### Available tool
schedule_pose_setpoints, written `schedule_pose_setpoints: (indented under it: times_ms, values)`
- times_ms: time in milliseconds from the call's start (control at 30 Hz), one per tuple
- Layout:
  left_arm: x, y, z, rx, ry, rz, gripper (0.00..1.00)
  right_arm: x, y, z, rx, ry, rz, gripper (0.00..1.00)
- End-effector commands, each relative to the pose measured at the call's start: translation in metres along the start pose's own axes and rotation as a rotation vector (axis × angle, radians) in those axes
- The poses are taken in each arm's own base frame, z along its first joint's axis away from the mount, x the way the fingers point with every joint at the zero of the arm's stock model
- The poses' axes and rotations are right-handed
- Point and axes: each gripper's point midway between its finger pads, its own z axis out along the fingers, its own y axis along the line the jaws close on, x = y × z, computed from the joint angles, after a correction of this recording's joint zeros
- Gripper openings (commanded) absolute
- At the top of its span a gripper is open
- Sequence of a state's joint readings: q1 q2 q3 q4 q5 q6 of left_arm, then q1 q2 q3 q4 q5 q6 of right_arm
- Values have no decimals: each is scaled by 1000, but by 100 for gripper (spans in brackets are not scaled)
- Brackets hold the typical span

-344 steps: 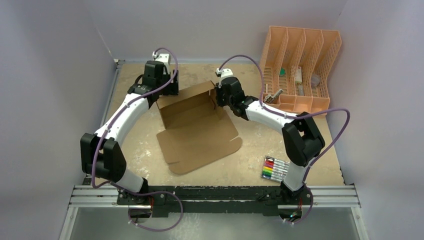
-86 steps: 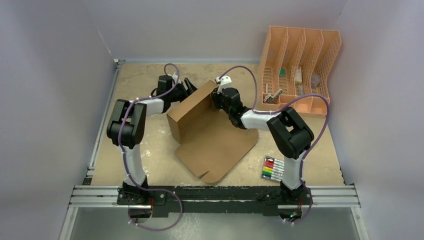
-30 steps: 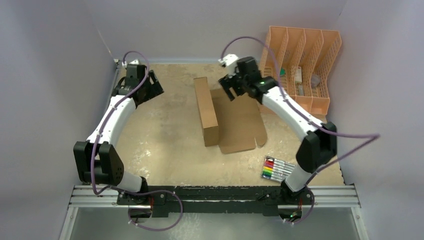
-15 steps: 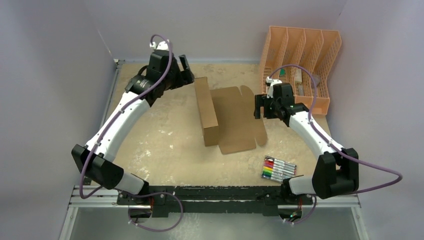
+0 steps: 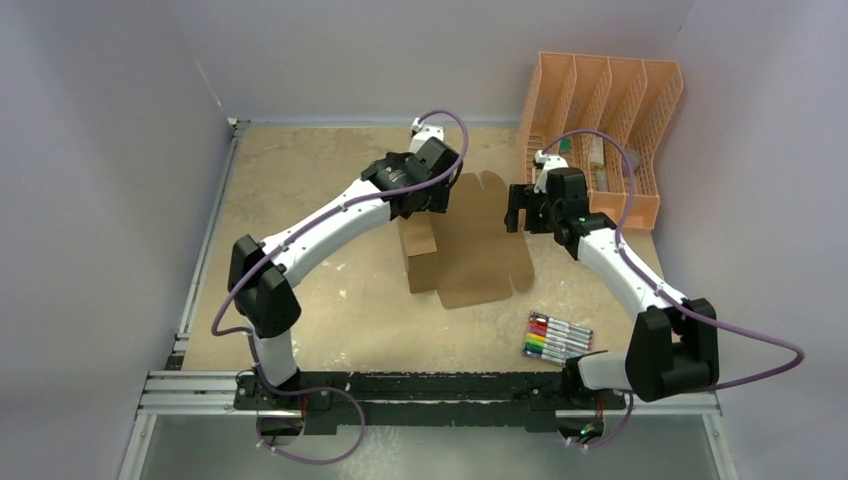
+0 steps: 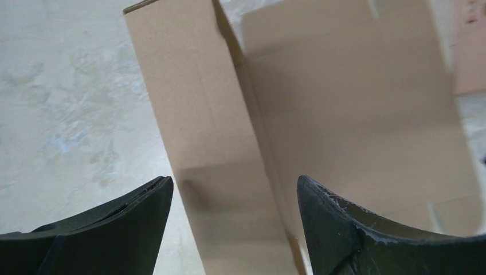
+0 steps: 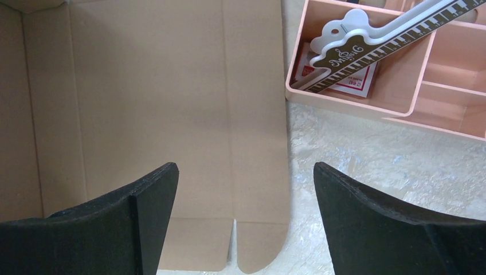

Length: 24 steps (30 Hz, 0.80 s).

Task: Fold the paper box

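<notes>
Plainly, nothing was gripped

From above, you had the paper box [image 5: 480, 250] on the table [image 5: 310, 325], its folded-up side under the left gripper [image 5: 432, 205] and its flat panel beside the right gripper [image 5: 515, 210]. Your left wrist view showed fingers [image 6: 132, 212] spread wide over that raised side. Your right wrist view showed fingers [image 7: 137, 200] apart above the flat panel, near the peach organizer [image 7: 355, 109].

Top external, high behind the near edge of the table [image 5: 340, 310], facing down, left wrist, close above the paper box [image 6: 195, 114] wall, right wrist, close above its flat panel and the peach organizer [image 7: 453, 57], box shared by all.
</notes>
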<state>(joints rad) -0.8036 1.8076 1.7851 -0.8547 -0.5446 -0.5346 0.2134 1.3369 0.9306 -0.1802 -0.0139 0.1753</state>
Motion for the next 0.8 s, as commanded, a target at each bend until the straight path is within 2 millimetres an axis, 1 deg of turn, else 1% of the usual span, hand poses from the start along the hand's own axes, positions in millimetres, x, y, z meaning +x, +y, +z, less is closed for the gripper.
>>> schedule_pose_setpoints:
  times_ms: [0,100,200,333,467,500,633,767]
  values:
    - [-21,23,-12,-120,-68,33,80,-14,-2,-5,3,-69,-14,90]
    - [-14,27,-8,-137,-57,38,80,-13,-3,-2,5,-63,-20,91]
    - [-9,35,-10,-155,-68,20,79,-16,-3,-2,5,-71,-23,91]
    - [-3,48,-9,-92,-58,-86,77,-21,-1,-2,-3,-77,-24,90]
    - [6,69,-3,0,-32,-247,73,-32,6,-4,-31,-85,-19,90]
    - [6,76,-6,7,-42,-278,73,-34,7,-4,-33,-83,-16,90]
    - [17,96,-8,2,-46,-320,73,-44,14,-3,-68,-86,-7,90]
    - [31,114,-9,3,-44,-377,73,-51,27,-2,-130,-72,16,90]
